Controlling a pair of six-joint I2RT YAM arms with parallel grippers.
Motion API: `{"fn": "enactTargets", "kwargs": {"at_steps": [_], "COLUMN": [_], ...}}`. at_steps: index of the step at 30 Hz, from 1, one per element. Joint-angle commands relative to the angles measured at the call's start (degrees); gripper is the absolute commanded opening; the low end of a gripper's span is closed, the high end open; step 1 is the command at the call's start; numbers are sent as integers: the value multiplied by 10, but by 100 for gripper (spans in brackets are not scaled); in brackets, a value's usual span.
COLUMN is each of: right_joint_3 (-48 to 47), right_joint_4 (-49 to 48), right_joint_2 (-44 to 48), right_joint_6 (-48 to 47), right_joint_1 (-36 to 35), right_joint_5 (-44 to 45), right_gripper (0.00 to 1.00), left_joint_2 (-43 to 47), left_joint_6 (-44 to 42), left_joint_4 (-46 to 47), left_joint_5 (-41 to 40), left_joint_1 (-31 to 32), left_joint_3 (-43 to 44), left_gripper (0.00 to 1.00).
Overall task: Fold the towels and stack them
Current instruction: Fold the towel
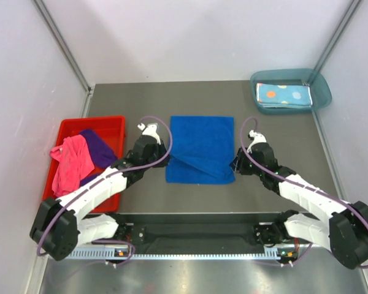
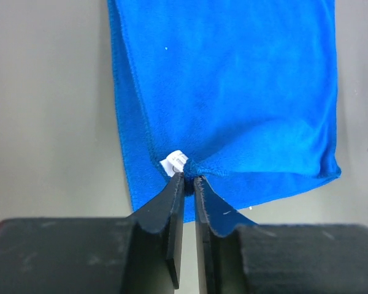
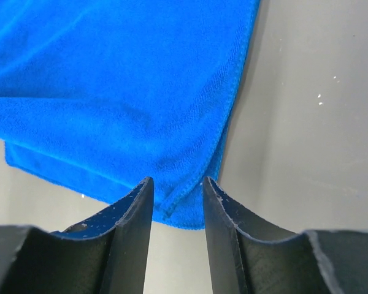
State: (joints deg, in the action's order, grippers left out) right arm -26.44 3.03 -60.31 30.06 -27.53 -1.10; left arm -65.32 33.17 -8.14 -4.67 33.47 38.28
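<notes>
The royal blue towel (image 1: pixel 200 147) lies near the middle of the grey counter (image 1: pixel 282 135), between the two arms. It is doubled over, and the edge of the under layer shows along its lower side.

The left gripper (image 2: pixel 187 176) is at the towel's left edge. Its jaws stand only a narrow slit apart. A puckered bit of the hem and a small white tag (image 2: pixel 175 163) sit right at the fingertips, and the cloth is pinched between them.

The right gripper (image 3: pixel 178 180) is at the towel's lower right corner with its jaws plainly apart. The corner lies flat on the counter in the gap between them, and nothing is held.

At the left of the top view, the red bin (image 1: pixel 67 122) holds the pink towel (image 1: pixel 70 162), which drapes over its rim, and the purple towel (image 1: pixel 98 146) beside it. At the upper right, the light blue dotted towel (image 1: pixel 283 94) lies folded in the teal tray (image 1: pixel 322 92).
</notes>
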Motion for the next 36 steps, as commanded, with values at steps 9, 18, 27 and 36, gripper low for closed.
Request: {"fn": "enactTargets", "kwargs": {"at_steps": [9, 18, 27, 36], "right_joint_3": [-22, -5, 5, 14], "right_joint_4": [4, -13, -23, -42], "right_joint_2": [-38, -60, -87, -94], "right_joint_6": [17, 52, 71, 81], "right_joint_1": [-45, -65, -82, -87], "right_joint_5": [42, 45, 47, 49], "right_gripper": [38, 38, 41, 33], "left_joint_2": [-17, -25, -25, -27], "left_joint_6": [8, 11, 13, 13], "left_joint_4": [-8, 2, 8, 11], "left_joint_5": [19, 23, 21, 20], "left_joint_1": [3, 5, 6, 7], "left_joint_3": [-3, -16, -26, -30], "left_gripper": [14, 13, 13, 13]}}
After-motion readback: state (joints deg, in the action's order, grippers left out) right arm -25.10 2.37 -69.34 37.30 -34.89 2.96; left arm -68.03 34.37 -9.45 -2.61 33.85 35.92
